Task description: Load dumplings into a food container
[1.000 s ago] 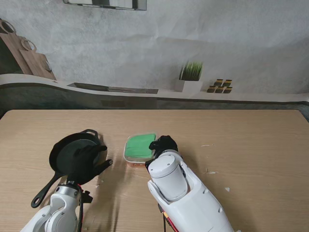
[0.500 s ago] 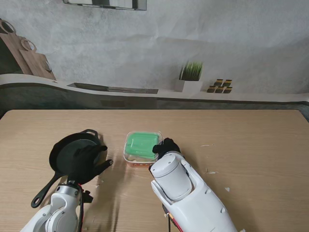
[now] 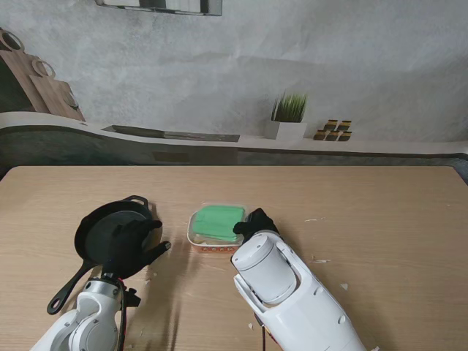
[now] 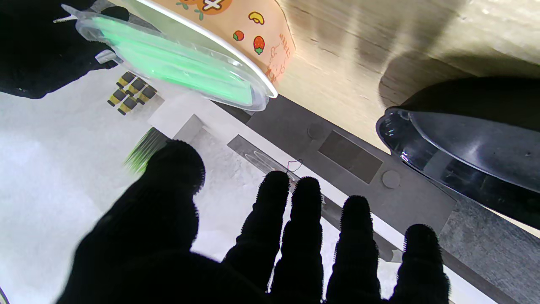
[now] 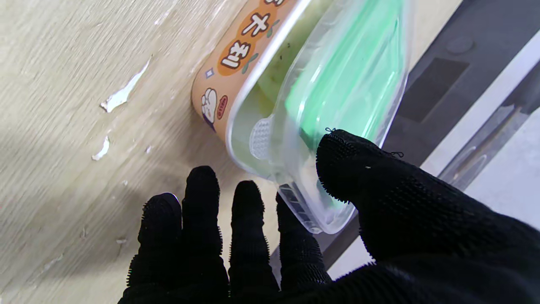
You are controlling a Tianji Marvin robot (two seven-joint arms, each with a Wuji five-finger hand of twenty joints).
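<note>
Here, the table [image 3: 380,219] is seen to carry a black pan [image 3: 110,227] at the left and the food container [image 3: 213,245] near the centre. Its green lid [image 3: 219,221] is judged light, thin and flexible, best pinched at a corner. That corner is being released by the right hand [image 3: 254,221], thumb on top; the left hand [image 3: 131,245] is held spread and empty over the pan.

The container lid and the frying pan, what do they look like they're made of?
The lid, being released by the right hand, looks like thin clear plastic with a green panel: the container rim shows through it. The frying pan looks like black metal, possibly cast iron or nonstick-coated; its rim glints in the left wrist view.
</note>
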